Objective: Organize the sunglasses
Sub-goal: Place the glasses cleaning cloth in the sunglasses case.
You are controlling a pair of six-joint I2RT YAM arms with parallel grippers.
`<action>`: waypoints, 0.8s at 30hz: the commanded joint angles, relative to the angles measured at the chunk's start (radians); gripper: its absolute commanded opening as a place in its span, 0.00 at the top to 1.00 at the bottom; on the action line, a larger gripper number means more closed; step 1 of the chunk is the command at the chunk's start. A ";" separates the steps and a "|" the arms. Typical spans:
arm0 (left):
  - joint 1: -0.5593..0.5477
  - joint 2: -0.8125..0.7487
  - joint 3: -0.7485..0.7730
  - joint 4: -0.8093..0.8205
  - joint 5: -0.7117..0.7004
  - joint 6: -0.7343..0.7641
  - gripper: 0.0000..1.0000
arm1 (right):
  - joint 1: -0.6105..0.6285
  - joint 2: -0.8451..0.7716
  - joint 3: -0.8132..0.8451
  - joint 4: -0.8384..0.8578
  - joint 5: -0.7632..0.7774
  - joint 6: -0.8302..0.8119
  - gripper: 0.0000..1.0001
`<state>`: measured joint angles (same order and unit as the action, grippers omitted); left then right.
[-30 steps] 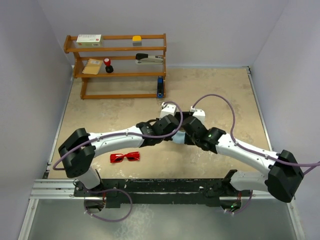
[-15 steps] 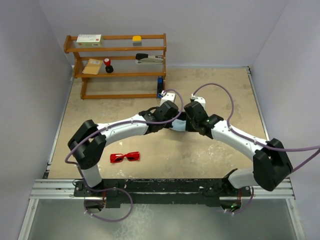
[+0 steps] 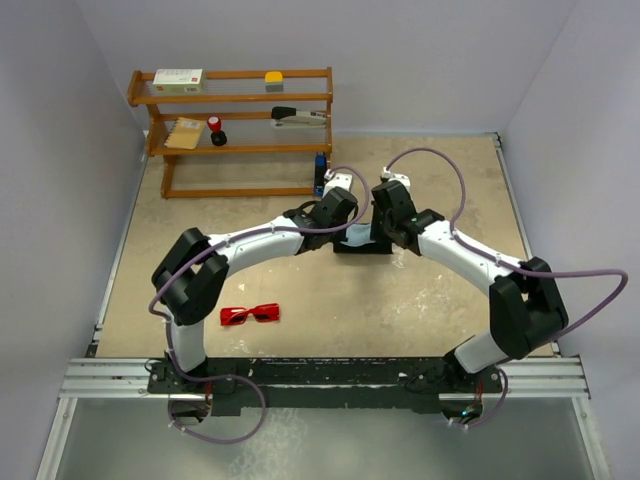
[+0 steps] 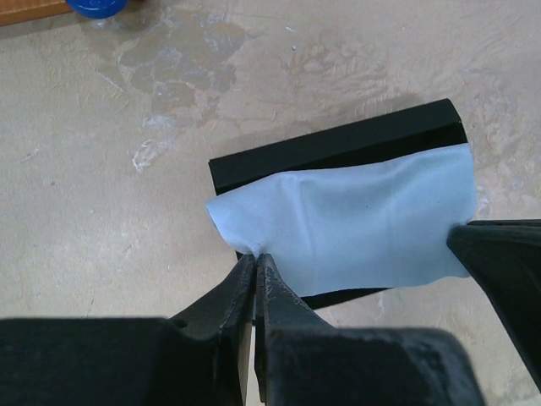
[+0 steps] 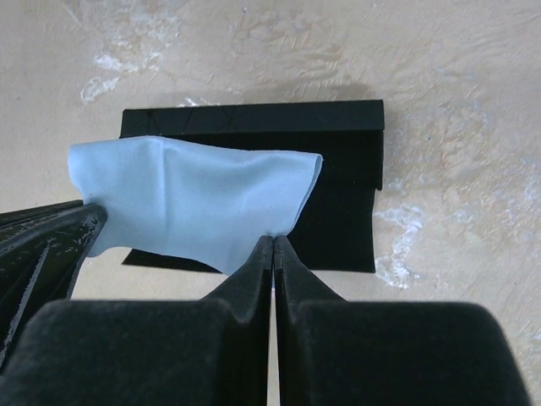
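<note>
Where the beige mottled tabletop (image 3: 400, 310) meets the back wall, a brown wooden shelf rack (image 3: 240, 150) stands at the far left. The flat white box (image 3: 178, 80) on its top shelf has a coloured label whose writing is too small to read. The white-and-black left arm (image 3: 250, 245) and right arm (image 3: 460, 262) both reach to mid-tabletop, above a long black rectangular case (image 4: 338, 152) lying flat. A light blue square cloth (image 4: 355, 224) hangs stretched over the case between the two grippers. The left gripper (image 4: 255, 264) is clamped on one corner and the right gripper (image 5: 273, 245) is pinched tight on the opposite end. The small bright red sunglasses (image 3: 250, 315) lie on the tabletop, well apart from the case and near the left arm's base.
</note>
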<state>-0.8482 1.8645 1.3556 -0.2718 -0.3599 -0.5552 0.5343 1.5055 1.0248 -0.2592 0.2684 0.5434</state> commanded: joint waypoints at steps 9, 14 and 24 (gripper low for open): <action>0.046 0.073 0.097 0.063 0.045 0.034 1.00 | -0.061 0.076 0.074 0.062 -0.039 -0.054 1.00; 0.047 0.107 0.121 0.071 0.053 0.039 1.00 | -0.072 0.105 0.084 0.074 -0.043 -0.063 1.00; 0.055 0.147 0.148 0.077 0.056 0.040 1.00 | -0.099 0.148 0.106 0.089 -0.057 -0.075 1.00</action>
<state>-0.8047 2.0018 1.4517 -0.2394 -0.3130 -0.5316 0.4503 1.6478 1.0828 -0.2020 0.2176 0.4889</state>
